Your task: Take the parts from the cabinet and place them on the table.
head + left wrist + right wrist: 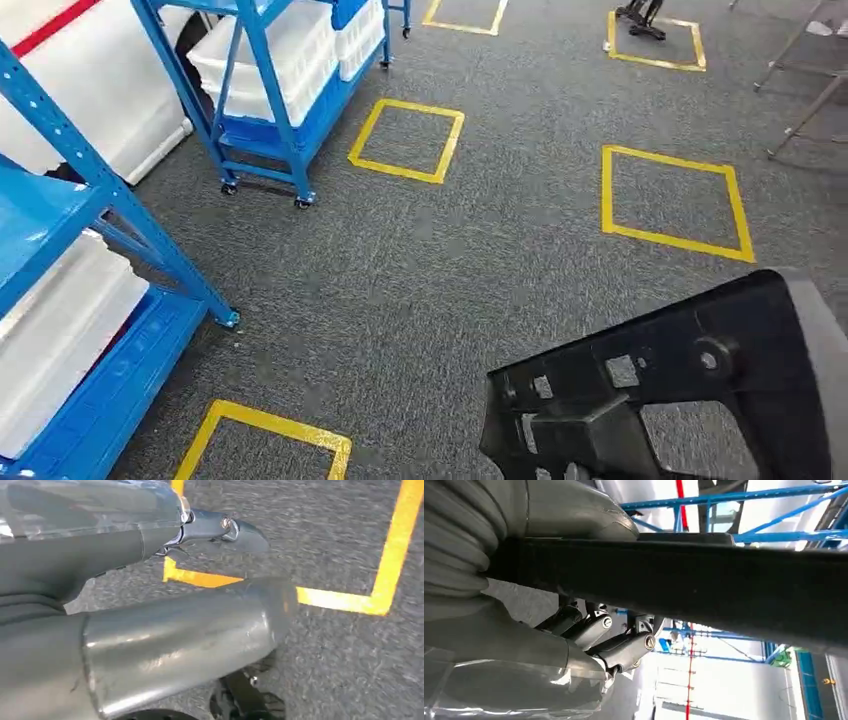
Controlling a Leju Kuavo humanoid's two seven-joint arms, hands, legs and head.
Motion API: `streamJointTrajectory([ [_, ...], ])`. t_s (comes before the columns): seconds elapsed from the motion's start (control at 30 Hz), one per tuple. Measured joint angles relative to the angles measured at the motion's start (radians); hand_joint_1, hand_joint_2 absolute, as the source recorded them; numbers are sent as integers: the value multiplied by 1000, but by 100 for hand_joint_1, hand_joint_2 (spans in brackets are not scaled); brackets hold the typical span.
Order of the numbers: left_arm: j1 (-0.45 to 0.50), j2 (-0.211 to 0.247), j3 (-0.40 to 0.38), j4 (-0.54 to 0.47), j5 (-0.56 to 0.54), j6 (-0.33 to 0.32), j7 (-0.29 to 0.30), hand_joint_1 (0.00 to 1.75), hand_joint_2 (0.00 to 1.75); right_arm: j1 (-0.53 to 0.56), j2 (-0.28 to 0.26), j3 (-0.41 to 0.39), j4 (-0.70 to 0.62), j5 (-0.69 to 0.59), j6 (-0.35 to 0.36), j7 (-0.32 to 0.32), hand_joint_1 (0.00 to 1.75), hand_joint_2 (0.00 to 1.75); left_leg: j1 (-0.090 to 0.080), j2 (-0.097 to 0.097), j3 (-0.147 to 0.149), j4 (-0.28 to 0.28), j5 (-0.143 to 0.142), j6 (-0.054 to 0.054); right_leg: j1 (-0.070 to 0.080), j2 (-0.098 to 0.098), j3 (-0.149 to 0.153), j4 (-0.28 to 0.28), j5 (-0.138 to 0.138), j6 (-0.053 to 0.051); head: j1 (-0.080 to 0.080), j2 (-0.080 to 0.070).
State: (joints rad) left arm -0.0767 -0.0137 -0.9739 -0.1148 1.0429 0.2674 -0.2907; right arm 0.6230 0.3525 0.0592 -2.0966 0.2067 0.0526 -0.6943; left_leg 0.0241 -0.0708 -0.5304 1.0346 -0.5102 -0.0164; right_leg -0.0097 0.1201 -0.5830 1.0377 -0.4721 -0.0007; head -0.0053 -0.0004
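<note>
- My right hand (589,635) holds the black part (704,587): thumb on one face, darker fingers (624,647) curled against the other, the bar running well out past my grip.
- From my head, that black part (680,390) hangs low in front of me, over grey carpet (500,260).
- My left hand (220,530) hangs beside me with nothing in it; its fingers are open.
- Risk, as I judge it: the long overhang could lever the part out of my fingers while I walk.
- Another: swinging it near the blue rack (120,220) on my left could knock a post.
- Only the legs of a table are visible from here, so I could misjudge the heading.
- I can read no label or writing.
</note>
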Motion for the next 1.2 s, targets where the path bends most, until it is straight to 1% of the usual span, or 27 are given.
streamJointTrajectory([
  [0.07,-2,0,0,0,4,-2,-5,0,0,0,0,-1,0,2,-4,0,175,175,-3,22,5,-2,6,16,-5,25,-6,-5,8,13,0,0],
  [0.1,-4,0,0,-1,5,-2,-6,0,0,0,0,-1,0,3,-6,0,175,175,1,38,4,-8,12,26,-8,13,-9,7,1,15,0,0],
  [0.13,-3,0,0,-1,7,0,-6,0,0,-1,0,-1,0,5,-7,0,175,175,0,50,3,-11,13,31,0,-53,-30,47,-30,16,7,0],
  [0.17,-2,1,0,-1,8,1,-6,0,0,-6,0,-2,0,9,-8,0,175,175,-4,64,0,-11,14,35,1,-88,-64,114,-70,19,12,0],
  [0.23,2,3,0,-1,8,3,-5,0,0,-9,0,-2,0,12,-9,0,175,175,-11,95,-4,-11,13,38,-1,-113,-140,271,-140,22,11,0],
  [0.27,2,5,0,-1,8,3,-5,0,0,-9,0,-2,1,12,-9,0,175,175,-14,109,-5,-11,13,38,-1,-115,-157,310,-146,21,11,0],
  [0.3,2,5,0,-1,8,3,-6,0,0,-9,0,-2,3,12,-8,0,175,175,-16,123,-5,-11,12,39,-1,-115,-150,300,-130,18,12,0],
  [0.37,-2,5,0,-1,8,3,-8,0,0,-9,0,-2,4,13,-6,0,175,175,-19,149,-1,-11,9,39,6,-126,-65,150,-50,4,12,0],
  [0.4,-4,4,-1,-1,8,3,-7,0,0,-10,0,-2,4,15,-6,0,175,175,-20,159,3,-11,8,37,13,-153,-10,57,-16,-8,12,0],
  [0.43,-4,2,-1,-2,8,3,-5,0,0,-13,0,-2,4,18,-7,0,175,175,-22,169,6,-11,5,34,28,-209,19,-7,-25,-19,11,0],
  [0.57,-8,2,-6,-5,7,3,2,0,0,-15,0,-3,2,29,-12,0,175,175,-22,209,15,-15,1,18,36,-166,12,-14,-16,-31,13,0],
  [0.6,-10,2,-8,-7,7,3,2,0,0,-15,0,-3,0,31,-12,0,175,175,-24,201,12,-10,-7,10,20,-152,24,-31,-4,-38,10,0],
  [0.63,-11,2,-8,-7,8,3,1,0,0,-16,0,-5,-1,32,-14,-2,175,175,-20,139,5,18,-26,6,19,-145,26,-37,-1,-39,10,0],
  [0.67,-11,2,-9,-7,8,2,0,0,0,-21,0,-5,-1,33,-16,-1,175,175,-19,100,-21,75,-62,4,18,-135,24,-37,1,-42,7,0],
  [0.7,-9,2,-10,-7,8,2,2,0,0,-24,0,-5,-1,33,-17,0,175,175,-17,82,-57,151,-101,1,17,-124,24,-36,1,-42,5,0],
  [0.73,-7,3,-12,-7,8,3,3,0,0,-24,0,-5,-1,36,-17,0,175,175,-16,77,-96,233,-135,-2,17,-111,23,-36,1,-43,5,0],
  [0.77,-5,3,-14,-7,8,4,4,0,0,-24,0,-5,-1,36,-18,0,175,175,-15,77,-126,291,-148,-4,17,-94,24,-34,1,-43,4,0],
  [0.8,-3,3,-16,-7,8,4,5,0,0,-24,0,-5,0,36,-19,0,175,175,-14,77,-134,299,-132,-5,16,-78,24,-32,0,-43,4,0],
  [0.87,-4,3,-18,-7,8,4,6,0,0,-24,0,-5,0,36,-19,0,175,175,-9,72,-85,180,-43,-10,11,-46,25,-23,-4,-37,4,0],
  [0.9,-4,5,-19,-7,8,4,5,0,0,-24,0,-5,0,36,-19,0,175,175,-4,54,-43,82,9,-13,7,-31,25,-14,-8,-30,4,0],
  [0.93,-2,5,-20,-7,8,3,5,0,0,-24,0,-5,0,36,-19,0,175,175,4,-1,-16,21,13,-17,5,-20,18,-5,-13,-23,3,0],
  [0.97,-2,5,-21,-7,8,3,5,0,0,-28,0,-5,0,36,-19,0,175,175,1,-21,-17,4,4,-14,9,-8,9,10,-17,-17,-2,0],
  [1.07,-10,5,-23,-7,8,3,4,0,0,-27,-1,-5,0,38,-19,0,175,175,-7,15,-15,10,9,10,3,22,-3,0,-6,0,1,0],
  [1.1,-11,3,-23,-8,8,3,4,0,0,-27,-1,-5,-1,38,-19,0,175,175,0,29,-15,1,14,19,4,30,-5,4,-7,5,-1,0],
  [1.13,-12,3,-23,-9,8,4,3,0,0,-26,-1,-6,-1,39,-20,0,175,175,0,43,-13,-2,17,25,7,-25,-12,21,-20,7,3,0],
  [1.17,-11,3,-23,-9,8,4,2,0,0,-29,-1,-6,-1,39,-20,0,175,175,-2,55,-14,-3,18,32,10,-71,-35,65,-51,11,12,0],
  [1.2,-9,4,-23,-9,8,4,2,0,0,-31,-1,-6,-1,39,-21,0,175,175,-5,69,-15,-3,17,34,8,-94,-72,140,-91,15,13,0],
])
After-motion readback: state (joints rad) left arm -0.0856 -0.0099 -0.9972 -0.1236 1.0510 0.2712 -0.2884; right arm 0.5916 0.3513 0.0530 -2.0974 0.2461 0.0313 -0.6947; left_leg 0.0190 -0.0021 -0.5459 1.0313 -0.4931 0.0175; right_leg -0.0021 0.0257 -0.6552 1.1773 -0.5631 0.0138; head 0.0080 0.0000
